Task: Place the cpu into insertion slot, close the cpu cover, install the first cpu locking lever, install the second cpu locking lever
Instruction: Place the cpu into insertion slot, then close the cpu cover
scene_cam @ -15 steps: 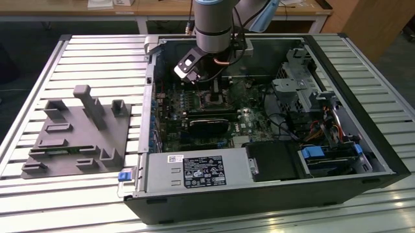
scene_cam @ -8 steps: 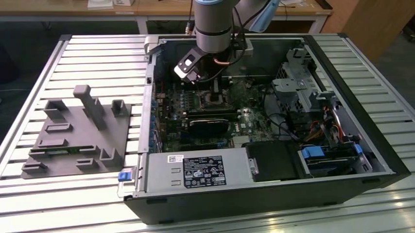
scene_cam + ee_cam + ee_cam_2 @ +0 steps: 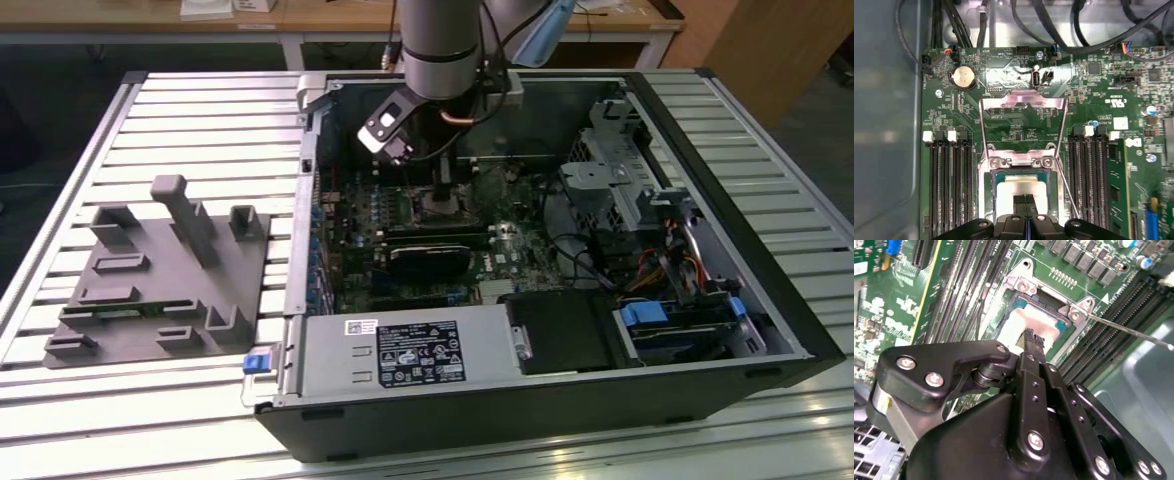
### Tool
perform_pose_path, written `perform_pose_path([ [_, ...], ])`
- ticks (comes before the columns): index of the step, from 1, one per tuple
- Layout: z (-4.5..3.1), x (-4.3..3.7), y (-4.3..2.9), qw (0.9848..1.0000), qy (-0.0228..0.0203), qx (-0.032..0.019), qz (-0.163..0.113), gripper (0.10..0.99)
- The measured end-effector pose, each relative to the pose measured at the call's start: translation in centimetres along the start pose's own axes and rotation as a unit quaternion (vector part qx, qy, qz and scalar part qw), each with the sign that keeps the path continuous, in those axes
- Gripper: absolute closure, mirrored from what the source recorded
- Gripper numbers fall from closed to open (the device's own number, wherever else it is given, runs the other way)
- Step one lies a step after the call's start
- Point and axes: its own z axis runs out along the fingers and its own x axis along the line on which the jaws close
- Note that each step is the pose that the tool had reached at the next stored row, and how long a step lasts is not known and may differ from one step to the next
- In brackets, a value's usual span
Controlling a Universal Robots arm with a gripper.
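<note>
Placing looked all but done: the gripper (image 3: 1026, 199), fingers together, rested its tips on the cpu (image 3: 1014, 186) lying in the slot (image 3: 995, 176), and the cover (image 3: 1004, 102) stood open, so closing it likely needed those tips clear.

Slatted metal table (image 3: 200, 110); wooden workbench (image 3: 134, 22) behind; wooden cabinet (image 3: 781, 50); dark floor (image 3: 54, 110).

Part of the cpu (image 3: 1013, 185) hidden behind the end effector (image 3: 1026, 199).
</note>
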Motion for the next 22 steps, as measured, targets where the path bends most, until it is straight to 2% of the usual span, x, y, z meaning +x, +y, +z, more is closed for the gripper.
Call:
perform_pose_path([
  [7,-1.98,-0.01,0.17,1.0000,0.0000,0.0000,0.000,0.980],
  [11,-2.81,-0.01,0.24,1.0000,-0.0001,-0.0001,0.000,0.980],
  [22,-3.12,-0.01,0.26,1.0000,-0.0002,0.0000,0.000,0.980],
])
